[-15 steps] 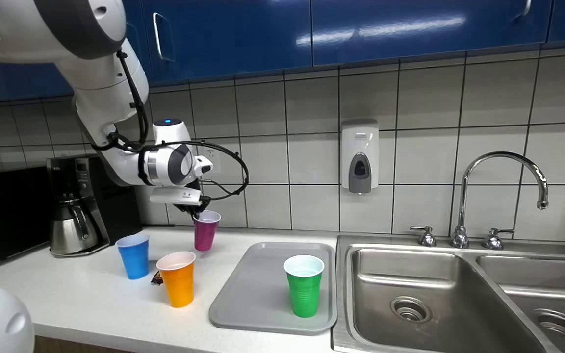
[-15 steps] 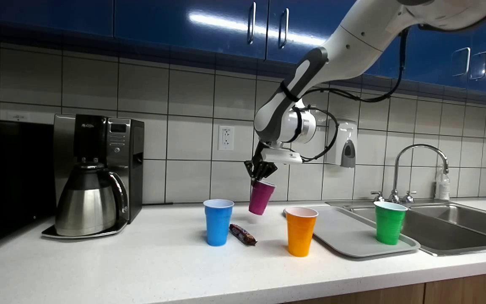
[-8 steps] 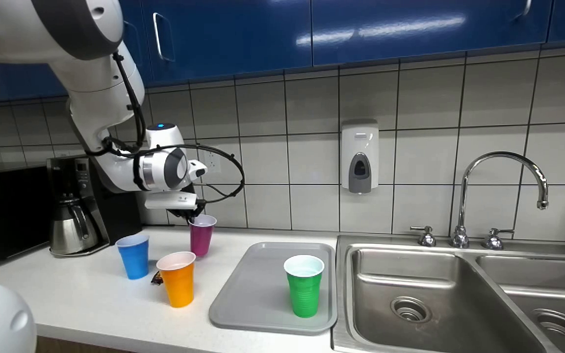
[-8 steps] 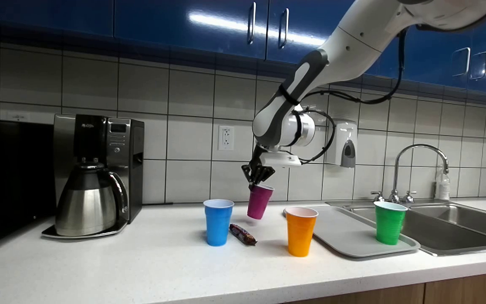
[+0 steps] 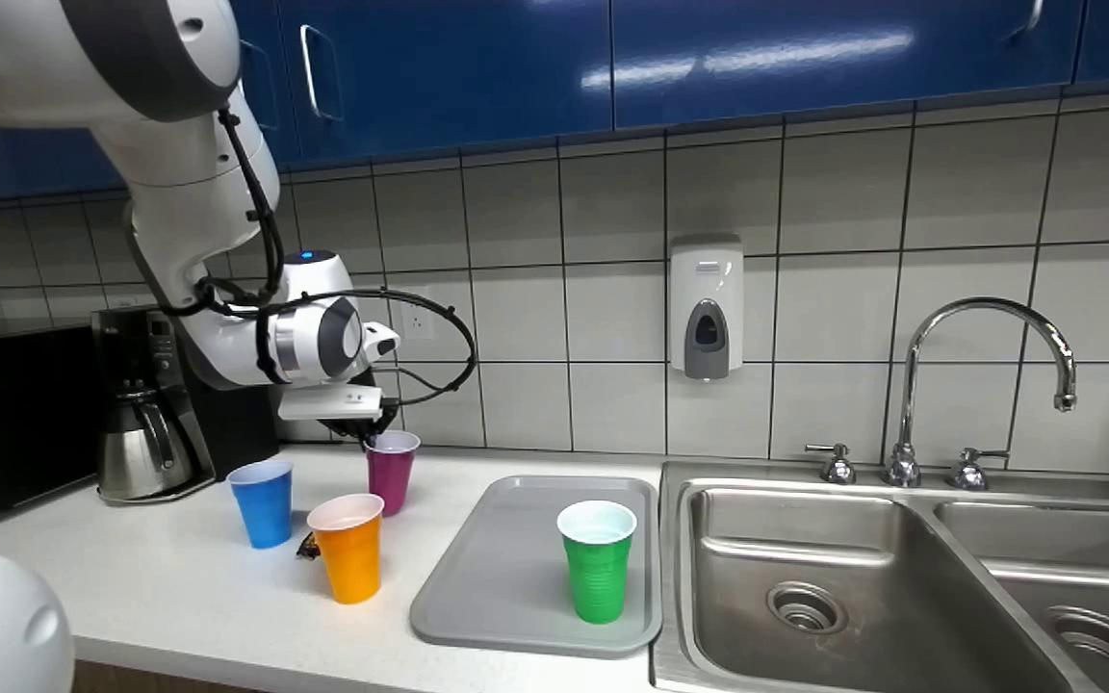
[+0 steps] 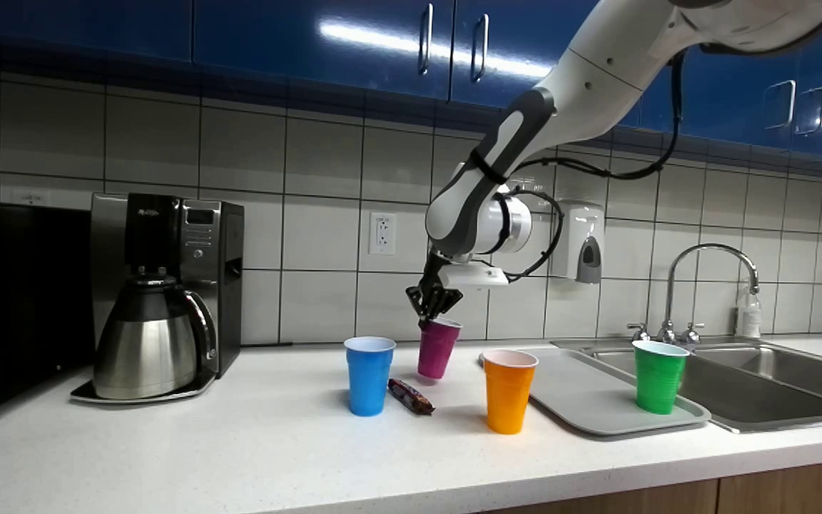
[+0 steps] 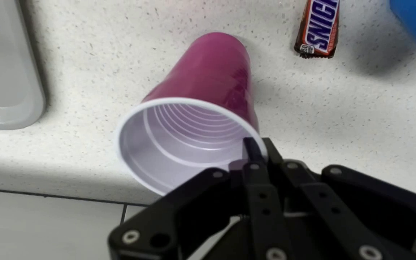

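Observation:
My gripper (image 7: 262, 148) is shut on the rim of a purple cup (image 7: 215, 68), one finger inside the cup and one outside. White lining shows inside the cup, and nothing is visible in it. In both exterior views the cup (image 6: 439, 350) leans slightly, its base close to the counter; whether it touches I cannot tell. A Snickers bar (image 6: 411, 397) lies near it, between a blue cup (image 6: 369, 378) and an orange cup (image 6: 509, 392), both upright. A green cup (image 5: 600, 568) stands on a grey tray (image 5: 497, 568).
A double steel sink (image 5: 805, 539) with a tall faucet (image 5: 911, 385) adjoins the tray. The coffee maker (image 6: 161, 300) sits at the other end beside a black appliance (image 6: 18, 300). Behind are the tiled wall, a soap dispenser (image 5: 706, 308) and blue cabinets (image 5: 458, 67) overhead.
The gripper has lowered with the purple cup still in its grasp, drifting a little left in both exterior views. The other cups, bar and tray are unmoved.

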`<action>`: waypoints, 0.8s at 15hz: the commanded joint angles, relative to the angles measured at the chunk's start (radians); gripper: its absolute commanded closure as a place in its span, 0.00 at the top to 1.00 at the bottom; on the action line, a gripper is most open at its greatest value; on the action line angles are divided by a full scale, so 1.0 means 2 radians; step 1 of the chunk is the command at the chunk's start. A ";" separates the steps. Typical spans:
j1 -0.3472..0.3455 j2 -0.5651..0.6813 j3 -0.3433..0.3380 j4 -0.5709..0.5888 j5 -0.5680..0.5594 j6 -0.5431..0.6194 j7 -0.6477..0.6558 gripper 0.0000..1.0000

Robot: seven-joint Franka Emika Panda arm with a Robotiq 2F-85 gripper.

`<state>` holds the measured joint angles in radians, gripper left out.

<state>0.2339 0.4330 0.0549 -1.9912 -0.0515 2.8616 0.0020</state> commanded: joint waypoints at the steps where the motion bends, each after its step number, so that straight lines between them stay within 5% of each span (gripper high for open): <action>1: 0.006 -0.004 -0.005 -0.008 -0.018 0.009 0.017 0.01; 6: 0.008 -0.005 -0.006 -0.010 -0.022 0.009 0.018 0.01; 7: 0.008 -0.005 -0.006 -0.010 -0.023 0.009 0.018 0.22; 8: 0.008 -0.005 -0.006 -0.011 -0.025 0.009 0.019 0.32; 12: 0.009 -0.006 -0.006 -0.013 -0.026 0.010 0.020 0.61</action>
<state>0.2389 0.4354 0.0546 -1.9996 -0.0721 2.8633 0.0020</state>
